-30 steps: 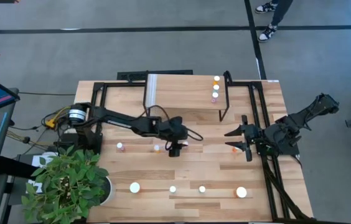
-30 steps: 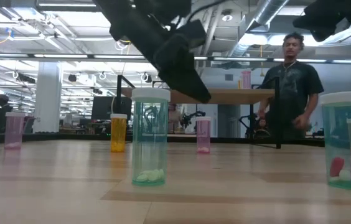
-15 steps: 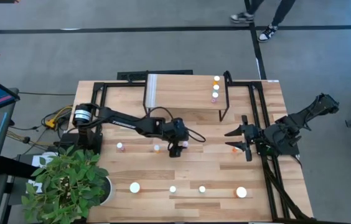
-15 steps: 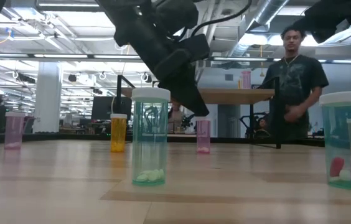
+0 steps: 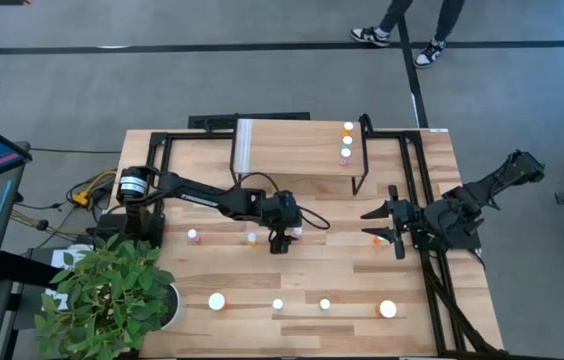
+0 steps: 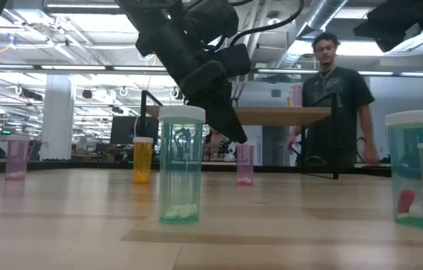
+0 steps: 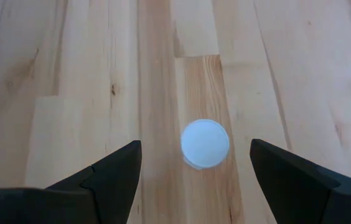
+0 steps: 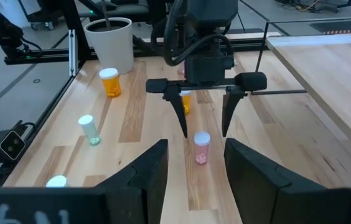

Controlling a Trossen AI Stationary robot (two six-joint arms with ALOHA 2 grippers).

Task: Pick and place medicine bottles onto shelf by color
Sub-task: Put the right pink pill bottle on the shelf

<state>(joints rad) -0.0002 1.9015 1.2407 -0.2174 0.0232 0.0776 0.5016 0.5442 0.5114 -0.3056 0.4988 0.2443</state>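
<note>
Left wrist view: unlabelled white-capped bottle (image 7: 205,143) between open left hand (image 7: 195,163) fingers

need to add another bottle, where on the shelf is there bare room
The shelf is bare from its pale end across to the middle; three bottles crowd the end by the black leg. On the table, the left end effector hangs open over a pink bottle.

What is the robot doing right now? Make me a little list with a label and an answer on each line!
left gripper: open, hanging above a pink bottle, fingers apart on either side of it
right gripper: waiting at the right side of the table
shelf: three bottles in a row at one end
green bottles: standing near the front edge
person: standing behind the table
</note>
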